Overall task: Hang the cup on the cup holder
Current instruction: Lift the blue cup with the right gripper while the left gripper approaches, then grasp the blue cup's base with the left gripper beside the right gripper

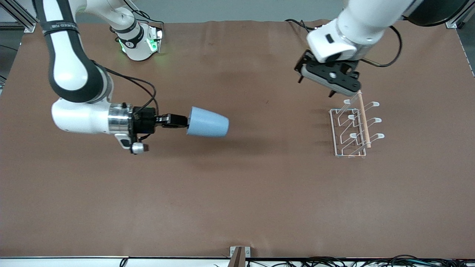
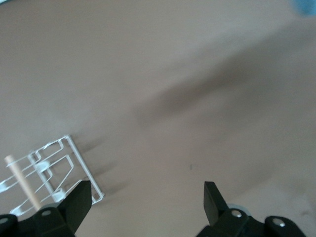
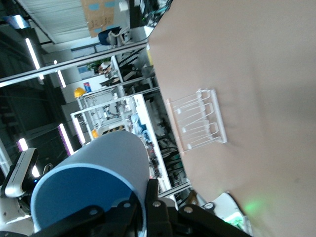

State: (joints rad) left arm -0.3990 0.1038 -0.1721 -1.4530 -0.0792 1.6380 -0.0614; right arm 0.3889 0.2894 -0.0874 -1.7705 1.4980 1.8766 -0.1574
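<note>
Brown cloth covers the whole tabletop (image 1: 237, 193), plain and unmarked apart from soft shadows.

Up in the air over the middle of the tabletop, somewhat toward the right arm's end, the right gripper (image 1: 184, 122) is turned sideways with its fingers pinched tight on the rim of the cup (image 1: 207, 122). The cup is light blue and lies horizontal in the grip, its open mouth at the gripper and its closed bottom pointing toward the left arm's end. It touches nothing else; its shadow falls on the cloth just below it in the front view. In the right wrist view the cup (image 3: 91, 185) fills the near corner, with the fingers clamped on its rim (one inside, one outside).

The left gripper (image 1: 330, 76) hangs over the tabletop toward the left arm's end, near the edge where the bases stand, just above the end of the holder. Its fingers are spread wide and hold nothing, as the left wrist view (image 2: 148, 197) shows plainly.

The holder (image 1: 352, 128) stands on the cloth near the left arm's end, well apart from the cup. It is a white wire rack with a rectangular base, upturned looped prongs on both sides and a pale wooden rod (image 1: 363, 118) along its top. No cup hangs on it.
</note>
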